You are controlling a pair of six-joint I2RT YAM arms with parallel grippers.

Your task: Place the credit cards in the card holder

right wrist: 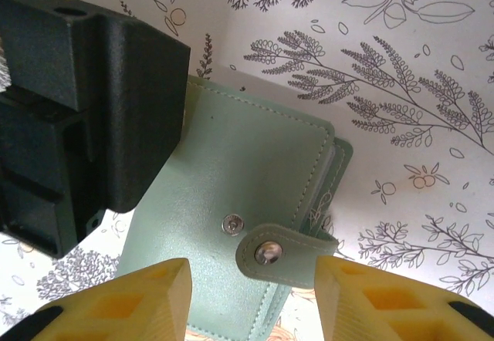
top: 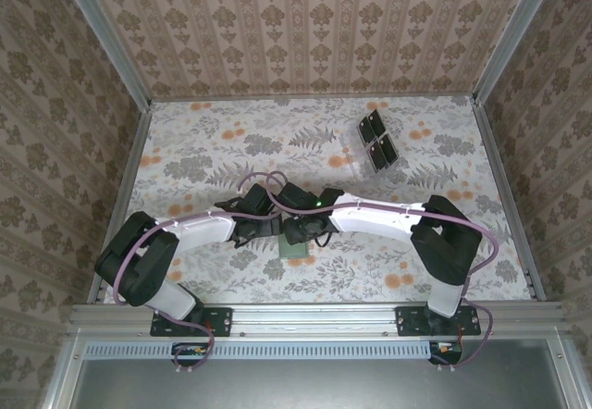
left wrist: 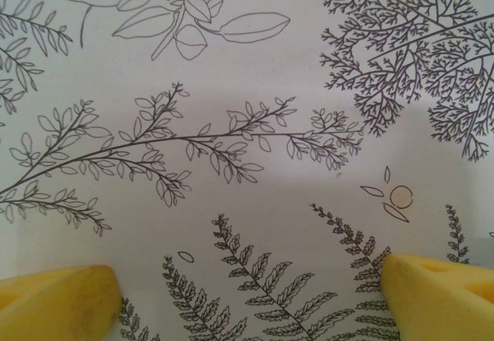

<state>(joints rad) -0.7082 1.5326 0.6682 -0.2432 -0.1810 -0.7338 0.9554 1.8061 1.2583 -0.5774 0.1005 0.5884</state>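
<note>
The card holder (right wrist: 231, 179) is a pale green wallet lying closed on the flowered tablecloth; it also shows in the top view, card holder (top: 296, 254). Its strap (right wrist: 289, 252) is folded over the front, with the strap's snap beside the stud (right wrist: 232, 223), not on it. My right gripper (right wrist: 253, 279) hovers open just above it, its yellow fingertips either side of the strap. My left gripper (left wrist: 251, 295) is open wide over bare cloth, nothing between its fingertips. In the top view both grippers meet at mid-table, left gripper (top: 252, 229), right gripper (top: 301, 233). The credit cards are in the clear rack at the back right.
A black blocky part of the left arm (right wrist: 85, 117) stands against the holder's left edge. A clear rack with the dark credit cards (top: 377, 141) stands at the back right. Patterned walls close in the table on three sides.
</note>
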